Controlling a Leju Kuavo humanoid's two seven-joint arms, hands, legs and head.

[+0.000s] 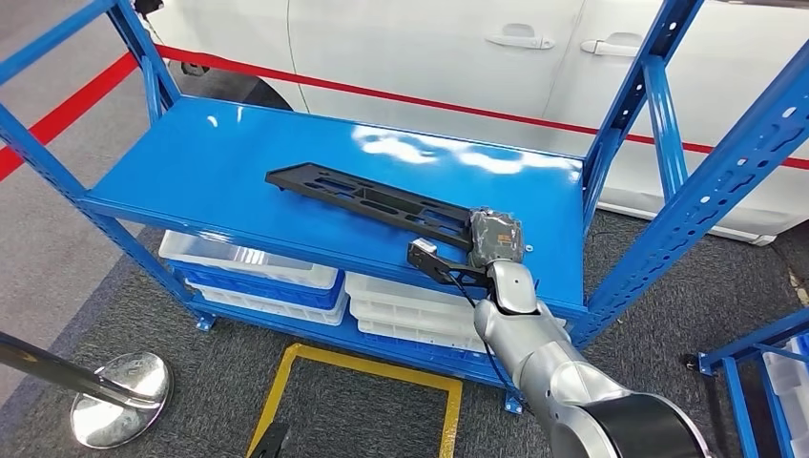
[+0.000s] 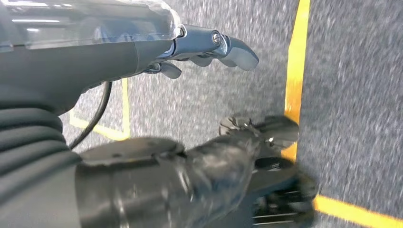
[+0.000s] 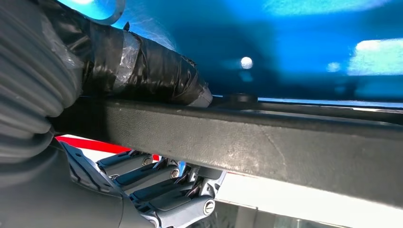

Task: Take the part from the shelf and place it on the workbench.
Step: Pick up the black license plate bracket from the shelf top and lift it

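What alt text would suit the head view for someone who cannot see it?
A silver robot arm's right hand grips one end of a long black plastic part lying on a blue metal shelf. White bins sit below, and a white car stands behind.

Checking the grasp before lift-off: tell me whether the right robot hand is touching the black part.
Touching. The right wrist view shows the right robot hand with its thumb pressed on the black part and fingers beneath.
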